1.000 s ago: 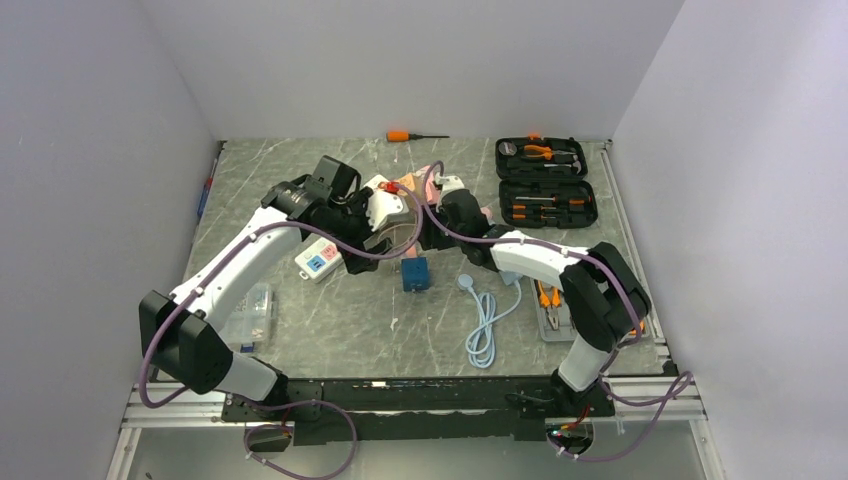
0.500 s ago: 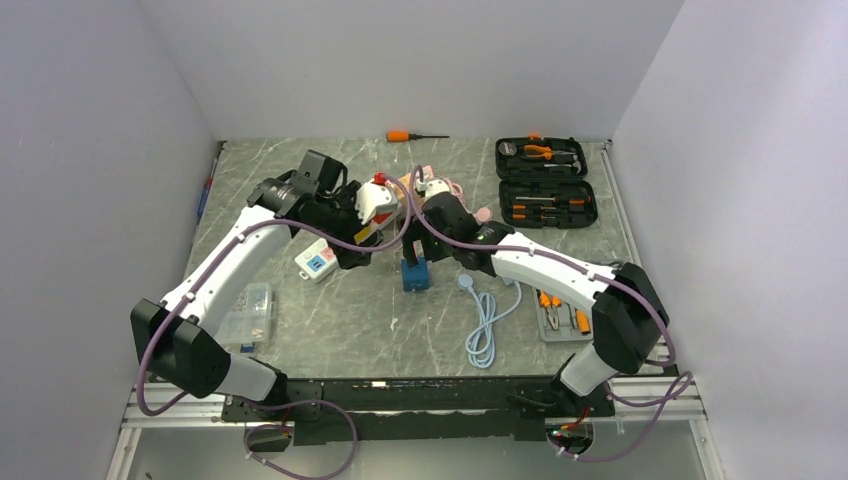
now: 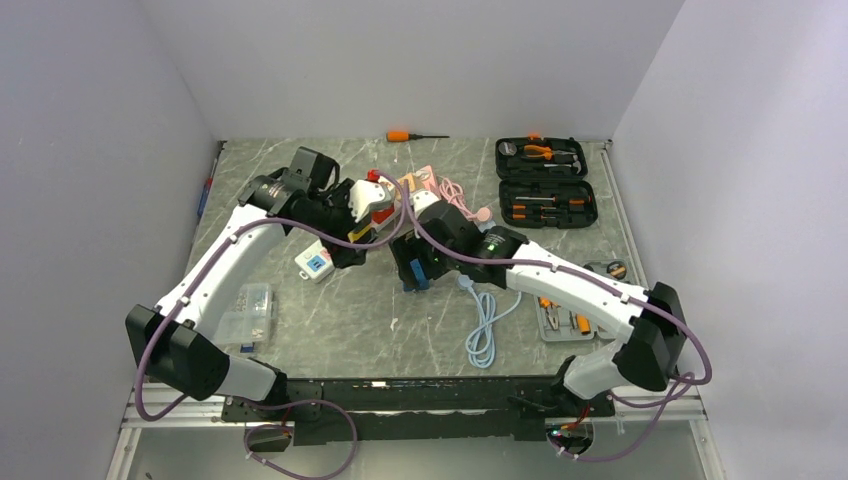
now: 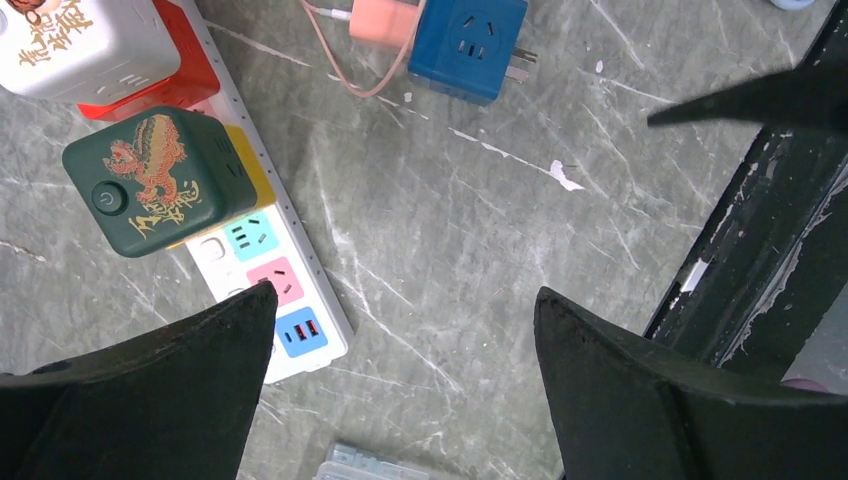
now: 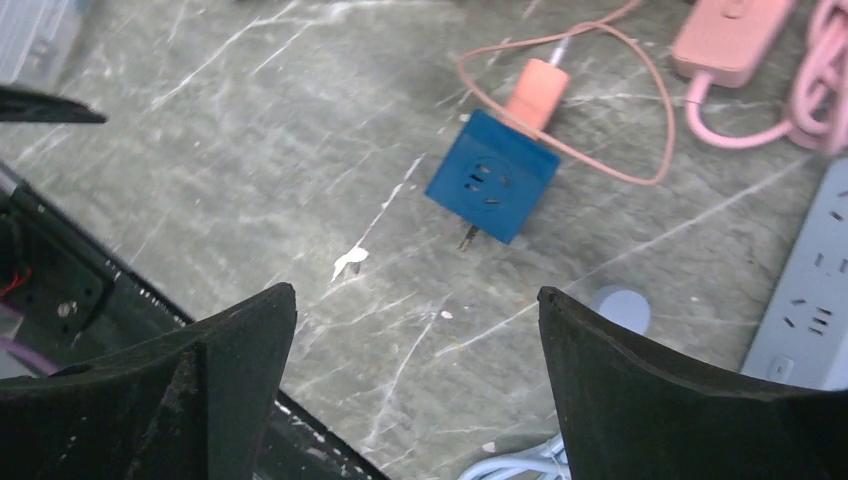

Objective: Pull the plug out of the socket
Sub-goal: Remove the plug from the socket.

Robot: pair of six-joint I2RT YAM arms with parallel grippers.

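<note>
You had the left arm (image 3: 228,262) reaching in from the near-left corner of the counter (image 4: 450,230) and the right arm (image 3: 572,286) stretched low from the near-right corner. Both wrists were bent over to look slantwise down at the middle of the counter, which I judge was meant to keep the work in each camera's sight. The left jaws stood wide apart with nothing between them, and so did the right jaws. The blue cube plug (image 5: 492,176) lay on its side about the middle of the counter with its pins bare, apart from the white power strip (image 4: 268,268) that ran off toward the left edge; to my eye that was a plug already out of its socket. A salmon charger (image 5: 536,86) sat pushed into one face of the cube, so if that was the plug you meant, it had not yet been pulled. The green cube (image 4: 158,180) and the white cube (image 4: 80,35) sat at the strip, well apart from the blue one. Neither pair of jaws touched anything: the right pair hung nearly over the blue cube, the left over bare counter just beside the strip
</note>
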